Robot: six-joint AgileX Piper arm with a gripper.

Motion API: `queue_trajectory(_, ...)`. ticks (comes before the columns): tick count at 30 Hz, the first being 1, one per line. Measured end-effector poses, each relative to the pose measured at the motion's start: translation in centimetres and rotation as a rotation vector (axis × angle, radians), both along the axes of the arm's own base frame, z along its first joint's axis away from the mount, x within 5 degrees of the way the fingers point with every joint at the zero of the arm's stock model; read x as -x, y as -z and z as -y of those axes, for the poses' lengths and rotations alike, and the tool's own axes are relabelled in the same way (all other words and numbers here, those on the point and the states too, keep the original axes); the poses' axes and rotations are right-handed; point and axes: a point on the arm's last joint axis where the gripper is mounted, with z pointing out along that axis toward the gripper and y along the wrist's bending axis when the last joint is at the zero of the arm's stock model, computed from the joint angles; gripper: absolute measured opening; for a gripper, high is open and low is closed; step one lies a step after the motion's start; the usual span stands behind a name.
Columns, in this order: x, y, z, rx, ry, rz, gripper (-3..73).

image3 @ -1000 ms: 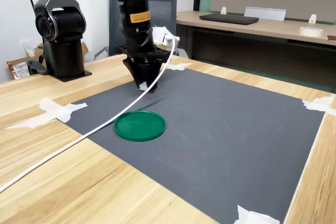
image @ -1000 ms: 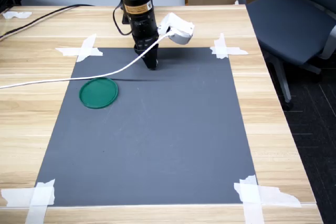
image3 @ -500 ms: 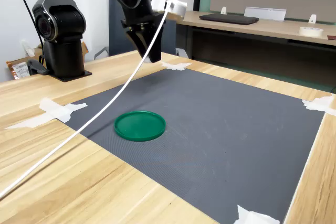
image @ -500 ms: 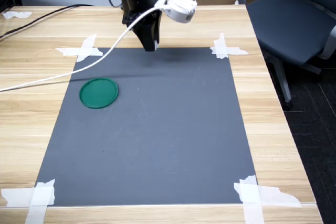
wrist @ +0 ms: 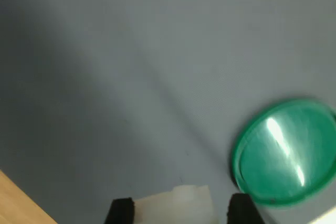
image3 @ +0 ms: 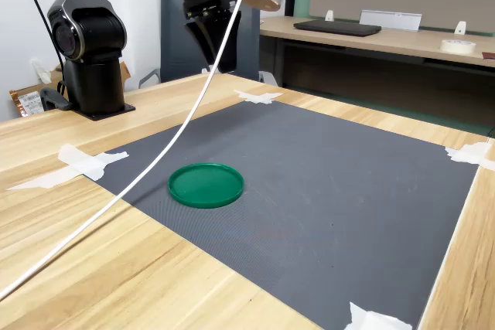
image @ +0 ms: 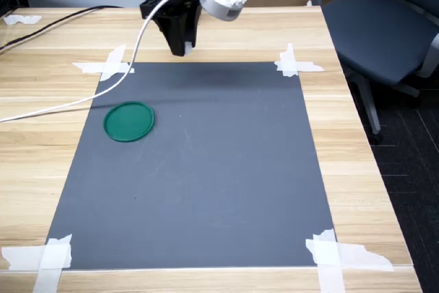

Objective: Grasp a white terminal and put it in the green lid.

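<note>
- The counter (image: 370, 162) is pale wood, with a dark grey mat (image: 206, 169) taped flat at its corners.
- The arm hangs above the mat's far edge, at about twelve o'clock in the first exterior view, lifted well clear of the surface.
- The green lid (image: 128, 121) lies flat and empty at nine o'clock on the mat, apart from the arm.
- The jaws (wrist: 178, 211) are narrow, closed on the white terminal (wrist: 176, 203), which the wrist view shows pinched between them.
- That terminal looks light, stiff and smooth; I judge a grip across its flat sides safest, since a small hard block could squirt out.
</note>
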Motion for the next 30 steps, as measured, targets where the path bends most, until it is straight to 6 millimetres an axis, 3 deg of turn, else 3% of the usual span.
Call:
queue_trajectory(13, -1.3, 1.1, 4.0, 0.016, 0.122, -0.029, 31.4)
queue_trajectory(23, -4.7, 0.4, 7.3, 0.003, 0.223, -0.007, 31.4)
queue_trajectory(30, -7.0, -0.3, 8.1, -0.031, 0.220, -0.042, 31.4)
